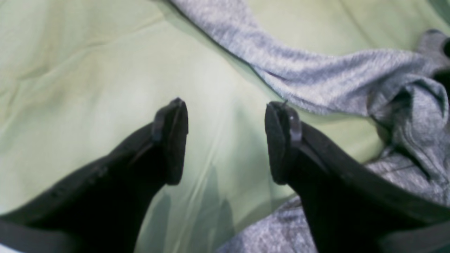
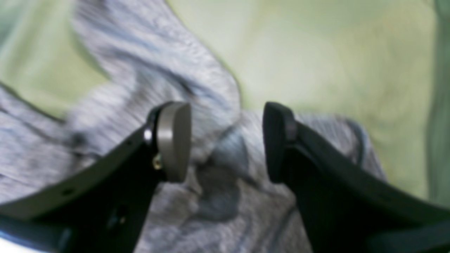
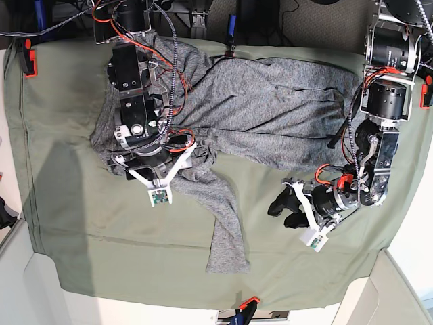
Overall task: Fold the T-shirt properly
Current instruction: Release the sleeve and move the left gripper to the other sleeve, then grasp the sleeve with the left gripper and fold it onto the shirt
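Both claws stand spread, and neither pinches anything. From its own wrist view, the left claw (image 1: 226, 140) shows a wide gap between its two dark pads, and only the olive-green cloth (image 1: 70, 88) that covers the tabletop lies under that gap. The T-shirt (image 1: 316, 77) lies to one side of this claw, near its pad but apart from it, as far as this view lets me tell. In the base view the left claw (image 3: 287, 206) hovers over bare cloth, just below the lower edge of the shirt body.

The right claw (image 2: 226, 140) is also wide apart, and grey knit fills the space under it; the picture is blurred, so I cannot tell if the pads touch the fabric. In the base view this claw (image 3: 139, 169) hangs directly above the bunched part of the T-shirt (image 3: 270, 108).

The shirt is spread across the near half of the tabletop, its long axis running from side to side, and one long strip reaches toward the far edge. I judge the right arm is nearer for the next grasp.
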Motion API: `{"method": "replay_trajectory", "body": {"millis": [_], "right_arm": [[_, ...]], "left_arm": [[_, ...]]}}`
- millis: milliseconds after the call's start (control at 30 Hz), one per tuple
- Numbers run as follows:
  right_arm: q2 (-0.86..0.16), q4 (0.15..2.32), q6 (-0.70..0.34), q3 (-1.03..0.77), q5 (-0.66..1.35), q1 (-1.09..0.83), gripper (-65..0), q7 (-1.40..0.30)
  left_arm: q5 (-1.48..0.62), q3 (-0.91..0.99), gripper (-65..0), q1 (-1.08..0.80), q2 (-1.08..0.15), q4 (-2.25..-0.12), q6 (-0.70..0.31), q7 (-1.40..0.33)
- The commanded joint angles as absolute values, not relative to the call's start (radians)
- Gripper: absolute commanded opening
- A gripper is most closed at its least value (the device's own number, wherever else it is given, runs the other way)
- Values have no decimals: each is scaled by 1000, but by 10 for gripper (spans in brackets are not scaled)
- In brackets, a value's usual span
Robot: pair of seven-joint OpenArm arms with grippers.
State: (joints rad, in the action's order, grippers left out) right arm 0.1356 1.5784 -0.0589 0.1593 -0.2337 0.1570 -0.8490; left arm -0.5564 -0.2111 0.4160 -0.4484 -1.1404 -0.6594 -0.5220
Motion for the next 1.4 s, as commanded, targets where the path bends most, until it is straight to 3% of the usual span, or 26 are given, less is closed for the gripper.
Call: {"method": "replay_trajectory", "body": {"millis": [0,200,467,900,1233,1367], "right_arm": [[144,1600,-56,152,-224,167,-323,-831],[149,1610,-125,190,-80,115,-323,-815],[152,1664,-135,363,-85,88,-323,-804],[150,1827,-107,322,-196,26,-323,-812],[118,1975,-107,249,-203,-126,-325,-817],[92,2015,-107,249,-202,-181,-325,-814]], "left_arm": [[-571,-208,-274,461,-442,-1137,-661,-497],[-571,-208,-274,532,-368,-1003,-639,-497],[-604,-208,-274,592,-366,-937,-640,-498],[-621,-210,-274,598,-285,-920,-636,-488],[-364,-210,-274,598,-171,-789,-430,-371],[-347,-210,-274,603,-171,-789,-422,-363]]}}
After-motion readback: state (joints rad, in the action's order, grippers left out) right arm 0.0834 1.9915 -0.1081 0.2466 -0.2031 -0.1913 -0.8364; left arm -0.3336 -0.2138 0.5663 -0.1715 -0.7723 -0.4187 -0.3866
